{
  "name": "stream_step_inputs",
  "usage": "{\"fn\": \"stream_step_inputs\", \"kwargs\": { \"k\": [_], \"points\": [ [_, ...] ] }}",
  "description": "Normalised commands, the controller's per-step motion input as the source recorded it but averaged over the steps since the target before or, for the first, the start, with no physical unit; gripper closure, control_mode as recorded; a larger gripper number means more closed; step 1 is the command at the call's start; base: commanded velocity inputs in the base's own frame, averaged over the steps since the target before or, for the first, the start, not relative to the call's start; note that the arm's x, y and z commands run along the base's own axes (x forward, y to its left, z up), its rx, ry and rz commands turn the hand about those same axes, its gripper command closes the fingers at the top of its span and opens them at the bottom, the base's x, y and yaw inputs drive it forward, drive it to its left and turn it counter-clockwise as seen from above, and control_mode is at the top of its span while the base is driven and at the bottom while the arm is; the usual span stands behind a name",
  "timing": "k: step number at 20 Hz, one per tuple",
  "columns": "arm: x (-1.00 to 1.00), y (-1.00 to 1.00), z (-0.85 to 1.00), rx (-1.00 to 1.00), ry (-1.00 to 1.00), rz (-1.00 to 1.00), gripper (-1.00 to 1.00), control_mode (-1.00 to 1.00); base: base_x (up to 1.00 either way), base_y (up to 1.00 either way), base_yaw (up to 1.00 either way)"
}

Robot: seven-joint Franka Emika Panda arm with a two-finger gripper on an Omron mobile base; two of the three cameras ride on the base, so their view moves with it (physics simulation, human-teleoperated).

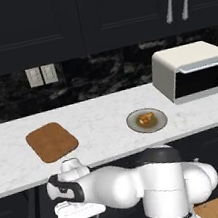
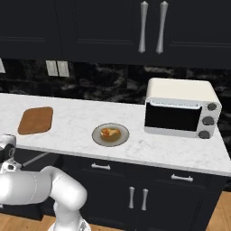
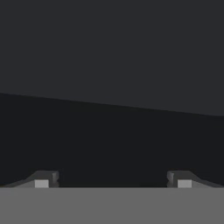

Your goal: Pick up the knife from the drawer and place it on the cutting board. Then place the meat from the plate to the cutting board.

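White marble counter (image 1: pixel 102 117) runs beneath black cabinets; below its front edge the gripper (image 3: pixel 113 179) hangs spread wide, holding nothing, facing a dark surface. Above, near the left end, the cutting board (image 1: pixel 52 141) lies bare. The plate (image 1: pixel 147 120) at the middle holds the meat (image 1: pixel 145 119), with a toaster oven (image 1: pixel 192 71) at the right end.

Black cabinets (image 1: pixel 64 17), marble counter (image 1: pixel 97 118)

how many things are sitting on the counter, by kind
cutting board: 1
plate: 1
meat (on the plate): 1
toaster oven: 1
total: 4
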Motion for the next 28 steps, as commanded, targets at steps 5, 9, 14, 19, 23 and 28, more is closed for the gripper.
{"fn": "stream_step_inputs", "kwargs": {
  "k": [5, 9, 14, 19, 23, 28],
  "points": [
    [-0.87, 0.0, -0.01, 0.0, 0.02, 0.0, -1.0, -1.0, 0.0, 0.0, 0.0],
    [-0.87, 0.0, -0.02, 0.0, 0.0, 0.0, -1.0, -1.0, 0.0, 0.0, 0.0],
    [-0.66, 0.0, 0.01, 0.0, 0.0, 0.0, -1.0, -1.0, 0.0, 0.0, 0.0],
    [0.1, 0.04, 0.31, -0.02, -0.05, 0.0, -1.0, -1.0, 0.0, 0.0, 0.0],
    [0.57, 0.08, 0.54, 0.0, -0.11, -0.05, -1.0, -1.0, 0.0, 0.0, 0.0],
    [0.63, 0.21, 0.51, 0.0, -0.17, -0.12, -1.0, -1.0, 0.0, 0.0, 0.0]
  ]
}}
